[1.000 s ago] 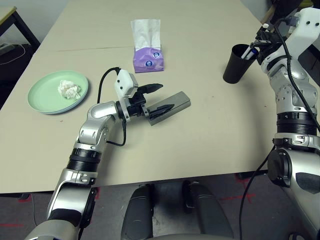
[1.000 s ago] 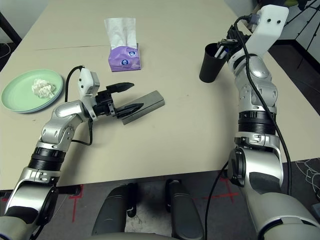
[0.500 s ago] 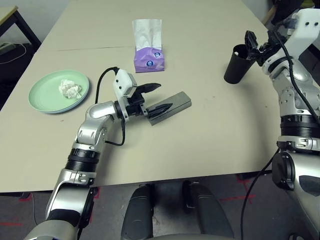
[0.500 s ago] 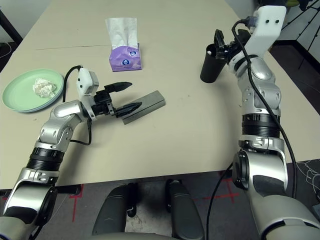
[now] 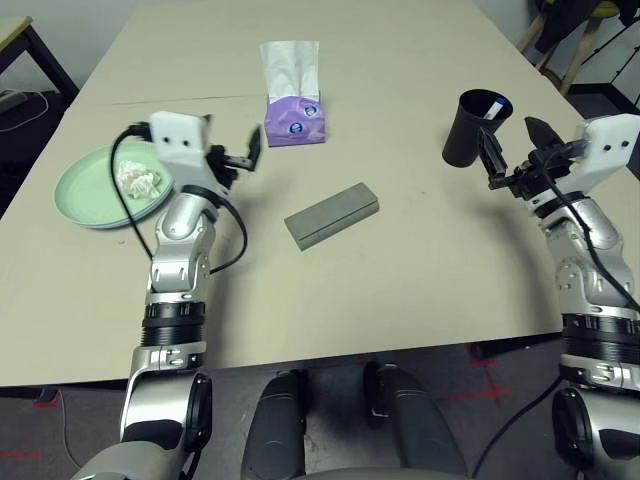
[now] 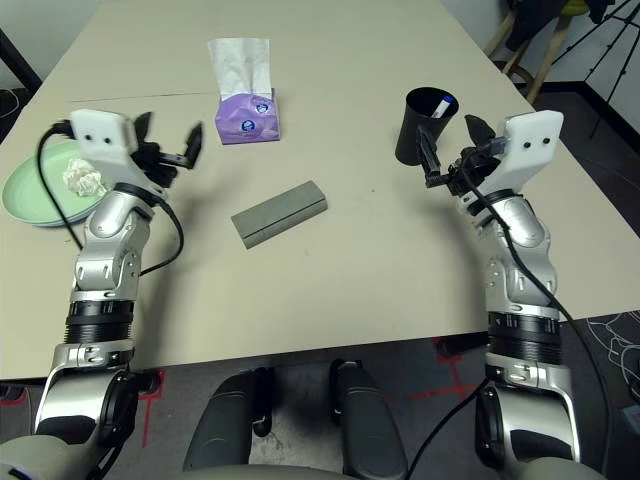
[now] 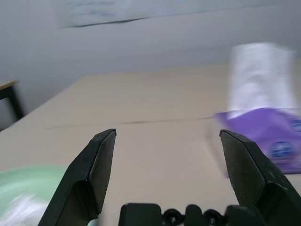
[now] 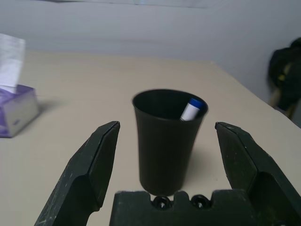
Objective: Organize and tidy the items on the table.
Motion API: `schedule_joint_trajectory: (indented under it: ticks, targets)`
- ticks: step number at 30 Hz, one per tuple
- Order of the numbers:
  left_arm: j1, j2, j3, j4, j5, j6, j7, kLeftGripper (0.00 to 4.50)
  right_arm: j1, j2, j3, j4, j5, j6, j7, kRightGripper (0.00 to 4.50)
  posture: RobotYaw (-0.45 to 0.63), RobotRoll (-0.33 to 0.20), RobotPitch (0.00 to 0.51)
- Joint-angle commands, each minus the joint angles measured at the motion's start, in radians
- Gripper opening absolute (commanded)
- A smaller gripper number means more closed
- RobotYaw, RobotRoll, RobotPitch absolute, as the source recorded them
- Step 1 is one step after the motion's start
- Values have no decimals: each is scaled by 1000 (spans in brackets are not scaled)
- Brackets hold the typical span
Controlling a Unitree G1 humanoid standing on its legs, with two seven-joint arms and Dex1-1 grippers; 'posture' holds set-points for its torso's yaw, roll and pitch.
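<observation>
A black cup (image 5: 476, 127) stood upright on the beige table (image 5: 420, 250) toward its right side, and a white pen with a blue cap (image 8: 191, 108) leaned against its inner wall, the cap showing at the rim. At the table's left side a pale green plate (image 5: 88, 195) held a crumpled white tissue wad (image 5: 139, 178). A purple tissue box (image 5: 294, 119) sat farther back near the middle, a white tissue standing up out of its top. The grey glasses case (image 5: 332, 213) lay closed and flat on the table between the two arms, touching neither.

The left gripper (image 5: 236, 156) hung above the table just beside the plate, its jaws wide apart and holding nothing. The right gripper (image 5: 515, 155) hung just to the right of the cup, jaws likewise spread and empty.

The right wrist view looked straight at the cup between its two black fingers (image 8: 94, 165) and gave the clearest look at the pen inside. The left wrist view caught the tissue box to one side, a blurred edge of the green plate at a corner, and the thin seam line (image 7: 155, 121) running across the table
</observation>
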Motion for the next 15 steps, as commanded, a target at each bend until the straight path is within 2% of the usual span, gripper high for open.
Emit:
schedule_joint_trajectory:
  ticks: [1,5,11,15]
  targets:
    - [42,8,42,28,14,-17,62,4500,-18,21,-17,70,-24,-48,-84,4451,108,0,160]
    - [70,48,70,61,-17,-39,27,4500,-37,14,-28,135,-14,-86,-108,4451,114,0,159]
    - [121,129,118,119,-102,-97,-118,4500,-56,-28,-25,252,45,-167,32,4451,120,0,159]
    - [137,156,141,160,-154,-125,-192,4500,-44,-48,-27,301,67,-208,104,4451,123,0,159]
